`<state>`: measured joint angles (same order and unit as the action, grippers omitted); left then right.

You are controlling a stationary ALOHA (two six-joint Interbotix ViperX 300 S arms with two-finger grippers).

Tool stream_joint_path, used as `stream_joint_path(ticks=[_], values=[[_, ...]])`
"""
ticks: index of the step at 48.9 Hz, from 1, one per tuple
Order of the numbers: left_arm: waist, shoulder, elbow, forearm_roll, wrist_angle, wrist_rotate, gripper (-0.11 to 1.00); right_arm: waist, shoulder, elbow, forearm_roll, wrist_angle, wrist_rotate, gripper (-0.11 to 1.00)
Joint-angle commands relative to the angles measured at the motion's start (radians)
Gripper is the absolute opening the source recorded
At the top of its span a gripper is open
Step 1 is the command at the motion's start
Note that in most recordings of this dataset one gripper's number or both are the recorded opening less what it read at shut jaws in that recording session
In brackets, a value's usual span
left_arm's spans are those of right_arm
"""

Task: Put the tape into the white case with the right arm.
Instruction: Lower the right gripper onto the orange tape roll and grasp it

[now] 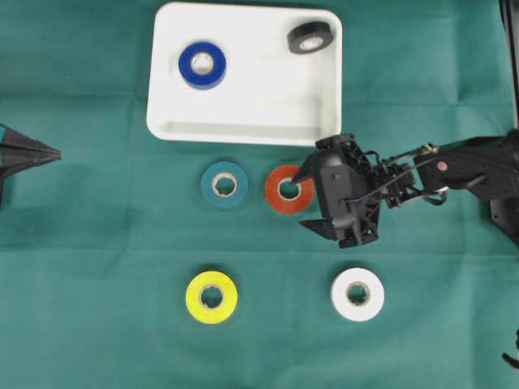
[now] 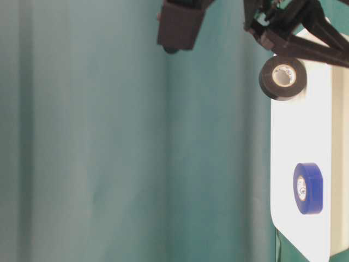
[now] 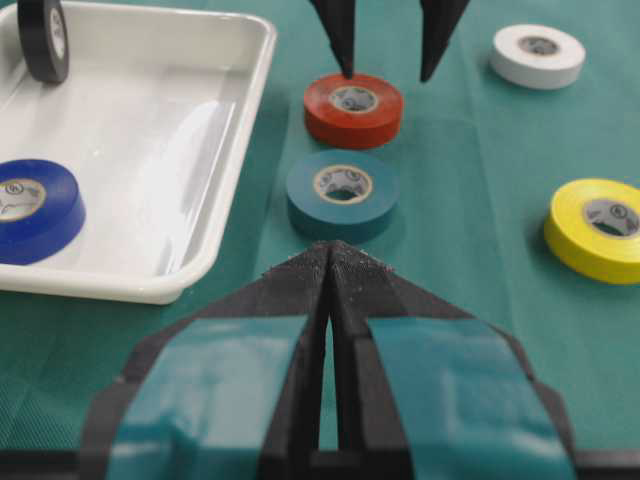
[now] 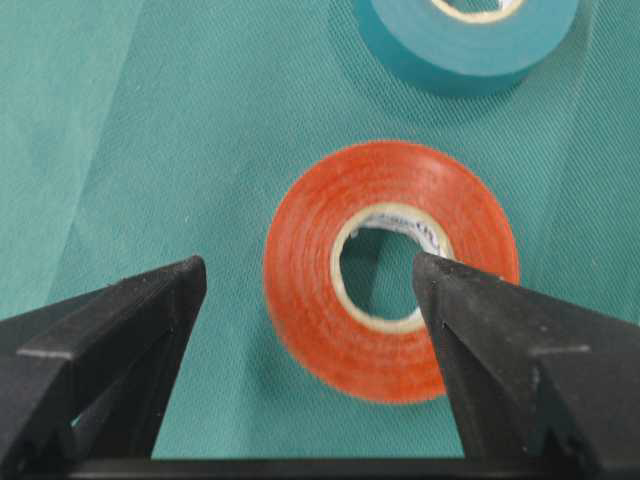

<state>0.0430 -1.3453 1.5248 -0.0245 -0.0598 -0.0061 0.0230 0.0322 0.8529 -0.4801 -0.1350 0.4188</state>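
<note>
The right arm point(image 1: 454, 170) reaches in over the green counter point(image 1: 97, 324), its fingers point(image 4: 470, 330) spread apart and holding nothing, poised just above the red tape roll point(image 1: 289, 189), which lies flat just beside the teal roll point(image 1: 224, 185) and near the white case point(image 1: 243, 113). The case holds a blue roll point(image 1: 202, 64) and a black roll point(image 1: 310, 37). The left fingers point(image 3: 300, 290) are clenched together, empty, well apart from the rolls; yellow point(image 1: 212, 297) and white point(image 1: 358, 293) rolls lie nearer the front.
</note>
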Motion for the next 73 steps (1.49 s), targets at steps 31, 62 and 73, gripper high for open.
stream_joint_path(ticks=[31, 62, 73], values=[[0.003, 0.005, -0.011, 0.0, -0.005, 0.0, 0.0, 0.005, 0.097, -0.06, -0.002, 0.012, 0.009, 0.51], [0.003, 0.005, -0.009, 0.0, -0.005, 0.0, 0.0, 0.005, 0.112, -0.103, -0.002, 0.112, 0.012, 0.1], [0.003, 0.003, -0.009, -0.002, -0.006, 0.0, 0.0, 0.005, 0.094, -0.107, -0.002, 0.115, 0.012, 0.07]])
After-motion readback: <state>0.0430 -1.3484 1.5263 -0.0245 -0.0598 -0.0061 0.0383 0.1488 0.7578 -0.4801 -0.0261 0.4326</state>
